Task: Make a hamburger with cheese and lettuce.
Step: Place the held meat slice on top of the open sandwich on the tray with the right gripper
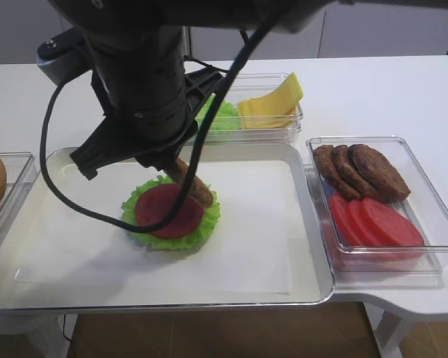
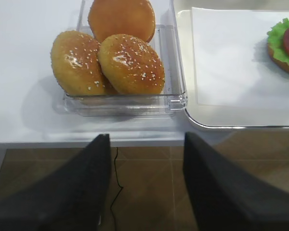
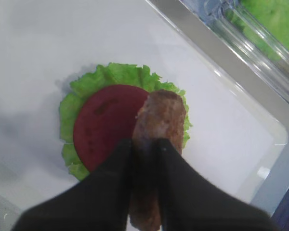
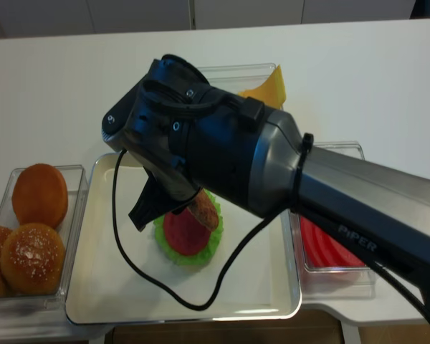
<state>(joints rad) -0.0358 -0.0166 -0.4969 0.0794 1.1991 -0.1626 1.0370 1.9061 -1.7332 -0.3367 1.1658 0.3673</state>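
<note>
- The right gripper (image 3: 144, 147) is closed on a brown patty (image 3: 156, 130), pinching it by one edge so the disc stands tilted on its side, its low edge close over or touching the hamburger (image 1: 170, 212); I cannot tell which.
- The hamburger sits near the middle of the tray (image 1: 306, 291) on white paper (image 1: 246, 239): a frilly lettuce rim with a red tomato slice (image 3: 106, 122) on top, and a bun base shows under it in the left wrist view.
- The patty looks light and rather stiff, because it keeps its flat shape while held by the rim only. Its surface is rough, so I judge it will not slip easily from the fingers.
- The stack below seems loose and soft. The tomato slice looks smooth, so a patty laid off-centre could slide, and a push from the side may shift the layers.
- The cheese (image 1: 272, 101) lies in the rear container (image 1: 295, 127), beside the lettuce (image 1: 222, 119). The slices are thin and probably bendy; the lifted edge of the top slice seems the best place to take hold.
- The lettuce pieces are ruffled and look very light; a raised frill offers a good pinch.
- The left gripper (image 2: 144, 159) hangs wide apart and holds nothing, off the worktop edge in front of the bun container (image 2: 125, 103).
</note>
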